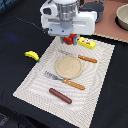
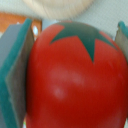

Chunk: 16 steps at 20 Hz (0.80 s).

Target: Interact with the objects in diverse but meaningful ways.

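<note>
Red tomato (image 2: 75, 80) clamped in jaws, one banana (image 1: 32, 55), one sausage (image 1: 60, 95), one box (image 1: 86, 43)

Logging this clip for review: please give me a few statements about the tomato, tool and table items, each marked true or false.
1. The tool has its pads on either side of the red tomato. True.
2. The banana lies on the plate. False: it lies off the placemat, on the dark table.
3. The sausage sits on the placemat, apart from the plate. True.
4. The plate holds the yellow box. False: the plate is bare; the box lies near the mat's far edge.
5. The fork lies beside the plate. True.
</note>
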Available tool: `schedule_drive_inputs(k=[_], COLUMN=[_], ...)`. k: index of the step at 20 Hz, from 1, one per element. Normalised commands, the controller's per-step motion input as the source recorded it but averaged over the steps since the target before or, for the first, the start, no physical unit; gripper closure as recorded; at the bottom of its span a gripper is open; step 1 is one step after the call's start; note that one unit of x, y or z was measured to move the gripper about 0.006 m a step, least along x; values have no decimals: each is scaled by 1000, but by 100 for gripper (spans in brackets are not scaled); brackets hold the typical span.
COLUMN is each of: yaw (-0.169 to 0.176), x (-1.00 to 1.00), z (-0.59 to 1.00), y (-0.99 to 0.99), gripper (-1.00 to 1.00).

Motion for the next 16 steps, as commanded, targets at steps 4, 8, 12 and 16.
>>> schedule_drive_inputs(k=[4, 8, 12, 16], yaw=[-46, -68, -73, -57], x=[622, 644, 473, 354], z=[0, -24, -175, -207], y=[-595, -361, -114, -67], gripper=[100, 100, 100, 100])
